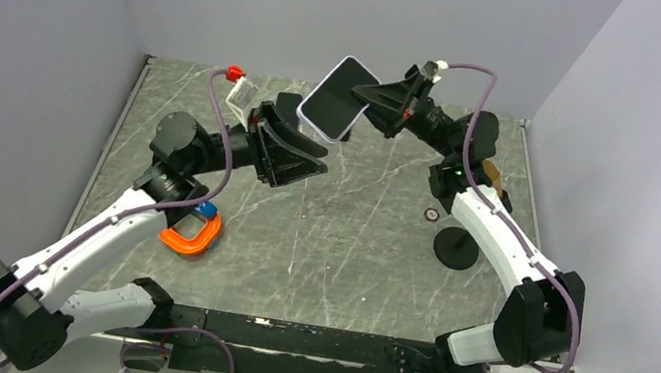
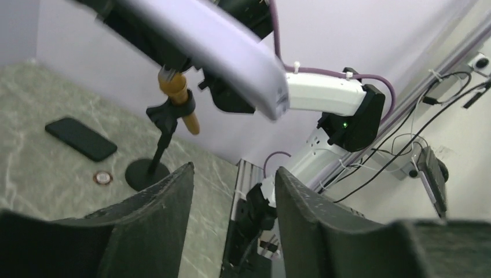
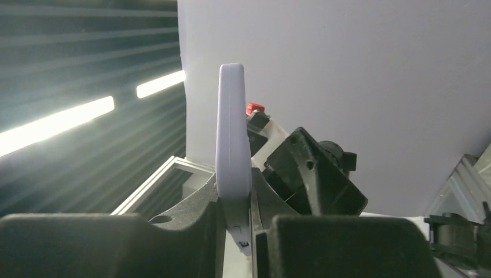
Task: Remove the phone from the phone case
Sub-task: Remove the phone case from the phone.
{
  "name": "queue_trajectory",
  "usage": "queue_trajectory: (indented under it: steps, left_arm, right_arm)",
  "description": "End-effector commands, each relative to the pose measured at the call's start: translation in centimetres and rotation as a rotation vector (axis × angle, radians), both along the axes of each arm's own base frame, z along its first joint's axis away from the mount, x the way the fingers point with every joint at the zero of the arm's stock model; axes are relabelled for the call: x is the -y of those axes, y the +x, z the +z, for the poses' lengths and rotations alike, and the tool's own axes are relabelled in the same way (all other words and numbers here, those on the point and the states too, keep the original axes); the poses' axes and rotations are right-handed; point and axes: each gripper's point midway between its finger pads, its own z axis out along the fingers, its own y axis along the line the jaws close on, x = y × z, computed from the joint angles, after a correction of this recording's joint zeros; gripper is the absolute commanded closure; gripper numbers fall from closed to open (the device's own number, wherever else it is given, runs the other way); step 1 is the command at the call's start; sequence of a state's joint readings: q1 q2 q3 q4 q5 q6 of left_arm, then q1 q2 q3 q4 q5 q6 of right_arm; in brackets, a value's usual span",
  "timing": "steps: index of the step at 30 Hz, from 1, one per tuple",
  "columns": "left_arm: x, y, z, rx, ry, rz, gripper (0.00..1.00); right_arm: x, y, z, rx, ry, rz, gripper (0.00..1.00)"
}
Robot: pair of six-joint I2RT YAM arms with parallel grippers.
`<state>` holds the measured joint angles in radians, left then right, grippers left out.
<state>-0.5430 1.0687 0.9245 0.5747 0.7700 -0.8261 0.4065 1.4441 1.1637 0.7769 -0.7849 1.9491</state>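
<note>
- step in hand: the mid-air hold before the two parts are separated. the right pincer (image 1: pixel 367 98) is clamped on the lavender phone case (image 1: pixel 316 129) and holds it tilted, well above the far middle of the surface (image 1: pixel 346 250).
- the phone (image 1: pixel 336 96) looks to be seated in the case. the top view shows a dark face framed by the lavender rim, so i judge the removal not yet done.
- the left pincer (image 1: pixel 315 162) hangs just below and left of the case, spread wide, gripping nothing and not touching it.
- next move, as i read it: the left pincer has to take a rim or corner of the case, or press on its back, while the right one holds firm. a grip that squeezes phone and case together would stop them parting.
- only the right wrist view shows how narrow the hold is. the case appears edge-on, pinched at its lower end between the two fingers (image 3: pixel 191 226). whether the phone is inside cannot be told from there.
- only the left wrist view shows a dark slab (image 2: pixel 81 139) lying flat on the surface beyond a black stand (image 2: pixel 151 171). in the top view the right arm hides that spot. i cannot tell whether the slab is another phone.
- only the top view shows the orange clamp (image 1: pixel 192 234), well apart beside the left arm.
</note>
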Motion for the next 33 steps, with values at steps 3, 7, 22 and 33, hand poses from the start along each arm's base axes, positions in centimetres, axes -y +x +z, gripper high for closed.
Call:
queue_trajectory:
  steps: [3, 7, 22, 33]
  left_arm:
    - [-2.2, 0.0, -1.2, -0.047, 0.144, 0.163, 0.32]
    - [-4.1, -0.1, -0.6, -0.072, 0.132, 0.276, 0.22]
    - [-3.1, 0.4, 5.7, -0.201, -0.092, 0.122, 0.14]
    - [-1.0, 0.2, 6.3, -0.193, -0.083, -0.025, 0.41]
  right_arm:
    - [3.8, -2.1, 4.4, 0.207, 0.022, -0.018, 1.00]
    - [4.6, -1.0, 3.3, 0.252, -0.052, -0.048, 1.00]
    - [4.4, -1.3, 3.6, 0.392, -0.163, -0.008, 1.00]
    - [4.2, -1.2, 3.2, 0.389, -0.182, -0.023, 1.00]
